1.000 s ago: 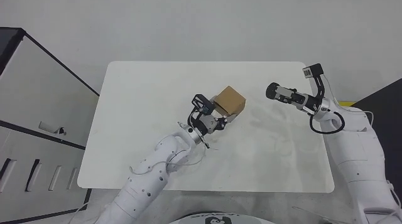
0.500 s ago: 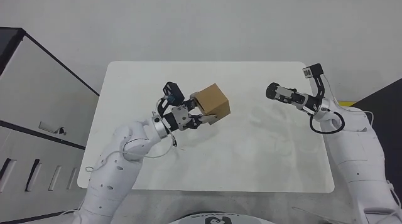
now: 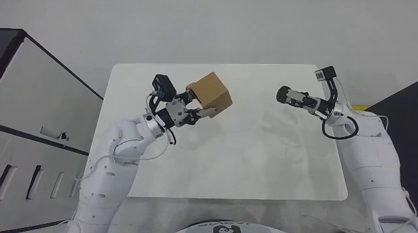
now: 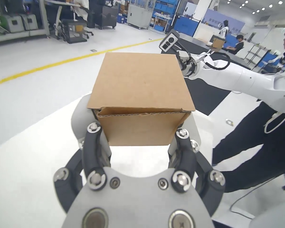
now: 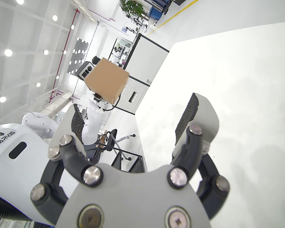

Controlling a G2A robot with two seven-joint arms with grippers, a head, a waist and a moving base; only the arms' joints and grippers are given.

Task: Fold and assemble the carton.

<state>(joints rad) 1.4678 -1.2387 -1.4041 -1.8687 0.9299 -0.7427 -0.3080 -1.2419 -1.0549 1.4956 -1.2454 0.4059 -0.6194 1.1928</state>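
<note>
The carton [image 3: 209, 91] is held clear above the bench [image 3: 261, 161], over its far middle part, tilted so that one corner points up. It is seen as a nearly cubic, closed box, so no long axis can be told. In the left wrist view one flap edge [image 4: 142, 111] is shown lying shut along the top, its corrugated rim just exposed; what is inside, if anything, is hidden. The carton's near end is clamped between the left fingers [image 4: 77, 122], one pad pressed against each opposite side wall. The right fingers [image 5: 205, 117] are spread wide with nothing between them, held above the bench's right side and aimed across at the carton, which lies well apart from them, toward the robot's left. The left arm is therefore judged the nearer by far. Any pressing or tucking of a flap would have to be met by the right fingers being brought across.
</note>
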